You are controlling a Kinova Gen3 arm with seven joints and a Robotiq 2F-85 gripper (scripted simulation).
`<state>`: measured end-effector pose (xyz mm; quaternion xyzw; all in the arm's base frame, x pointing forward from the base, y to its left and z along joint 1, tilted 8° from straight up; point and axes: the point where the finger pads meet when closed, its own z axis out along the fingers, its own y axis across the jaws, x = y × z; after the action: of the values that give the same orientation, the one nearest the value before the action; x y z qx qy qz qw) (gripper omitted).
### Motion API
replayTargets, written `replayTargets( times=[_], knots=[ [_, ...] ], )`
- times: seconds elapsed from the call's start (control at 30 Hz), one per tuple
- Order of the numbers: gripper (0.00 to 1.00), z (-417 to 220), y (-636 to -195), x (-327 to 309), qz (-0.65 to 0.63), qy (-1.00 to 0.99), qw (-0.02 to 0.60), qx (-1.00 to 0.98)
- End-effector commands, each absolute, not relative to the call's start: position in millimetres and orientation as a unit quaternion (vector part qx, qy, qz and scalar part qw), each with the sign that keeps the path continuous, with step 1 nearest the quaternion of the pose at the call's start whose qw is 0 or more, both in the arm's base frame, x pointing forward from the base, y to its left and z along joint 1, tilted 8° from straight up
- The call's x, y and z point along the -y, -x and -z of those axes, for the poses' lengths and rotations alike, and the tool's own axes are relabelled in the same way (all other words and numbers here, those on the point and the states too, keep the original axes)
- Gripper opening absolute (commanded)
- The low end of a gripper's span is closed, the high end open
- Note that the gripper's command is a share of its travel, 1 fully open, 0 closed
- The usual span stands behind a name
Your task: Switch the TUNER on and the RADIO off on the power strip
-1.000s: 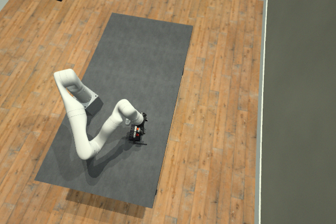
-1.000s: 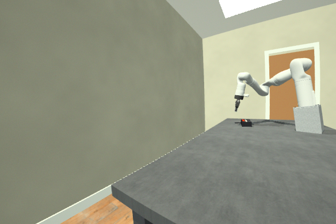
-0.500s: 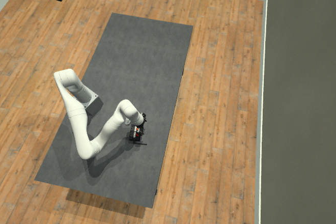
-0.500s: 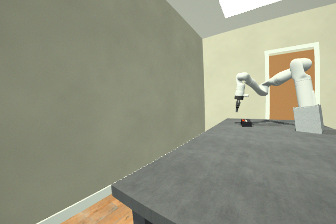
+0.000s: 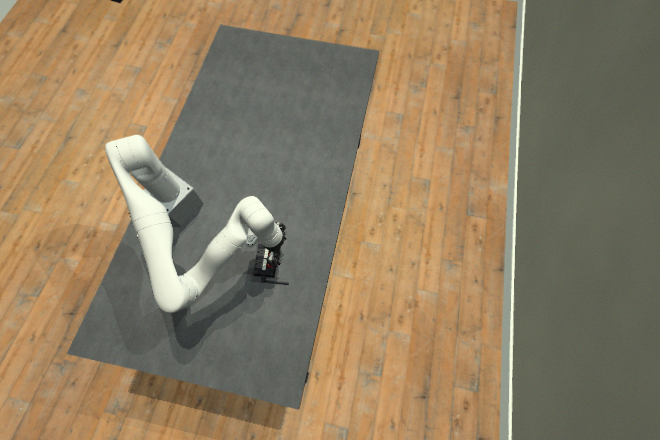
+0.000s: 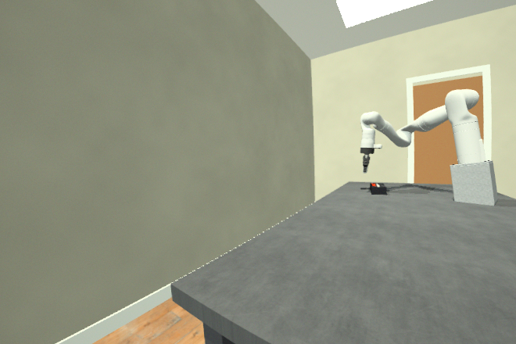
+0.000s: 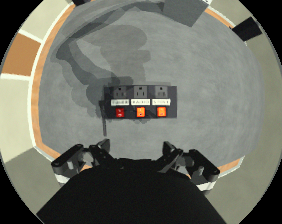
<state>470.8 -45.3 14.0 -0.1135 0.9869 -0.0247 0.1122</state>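
The black power strip (image 5: 258,269) (image 6: 378,191) (image 7: 173,102) lies flat on the grey table, sockets and switches facing up. In the wrist view its TUNER switch (image 7: 120,112) at the left is dark red and looks unlit. The RADIO switch (image 7: 141,112) in the middle glows orange. The third switch (image 7: 161,111) at the right also glows orange; its label is too blurred to read surely. My gripper (image 6: 365,172) (image 7: 136,146) is open and empty, pointing down well above the table, by the strip's switch side. It touches nothing. The arm hides part of the strip in the top view.
A thin black rod-like piece (image 5: 276,282) (image 6: 364,188) (image 7: 105,122) lies at the strip's TUNER end. The grey table (image 5: 289,129) (image 6: 327,263) carries the arm's base block (image 5: 185,207) (image 6: 474,182). The table's long edge runs beyond the strip's switch side.
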Motion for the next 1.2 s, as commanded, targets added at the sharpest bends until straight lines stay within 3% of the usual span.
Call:
replayTargets(
  times=[0.0, 1.17],
  knots=[
    [1.00, -14.4, -469.7, 47.1, 0.029, 0.109, 0.107, -0.988],
    [1.00, -10.2, -458.9, 51.8, 0.036, 0.091, 0.063, -0.993]
  ],
)
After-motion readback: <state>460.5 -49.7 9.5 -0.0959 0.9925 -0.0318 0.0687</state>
